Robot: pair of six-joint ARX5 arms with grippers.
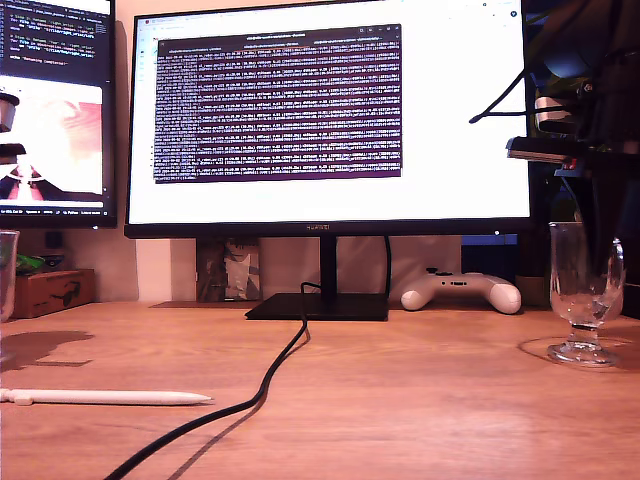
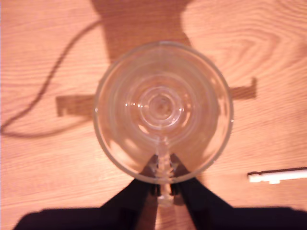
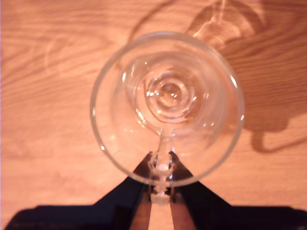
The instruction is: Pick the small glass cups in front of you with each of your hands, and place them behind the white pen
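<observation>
One clear glass cup (image 2: 163, 108) fills the first wrist view from above, and my first gripper (image 2: 163, 184) is shut on its handle. Beside it lies the stepped end of the white pen (image 2: 277, 176). In the exterior view this cup (image 1: 7, 275) shows only at the left edge, standing on the desk, with the pen (image 1: 105, 397) lying in front of it. The other glass cup (image 3: 168, 103) has my second gripper (image 3: 160, 179) shut on its handle. That cup (image 1: 585, 295) stands at the exterior view's right, its foot on the desk, under the dark second arm (image 1: 590, 140).
A black cable (image 1: 262, 385) snakes from the monitor stand (image 1: 318, 305) toward the front of the wooden desk (image 1: 420, 400). A white game controller (image 1: 462, 291) lies at the back, on the exterior view's right. A small wooden box (image 1: 52, 291) sits at the back left.
</observation>
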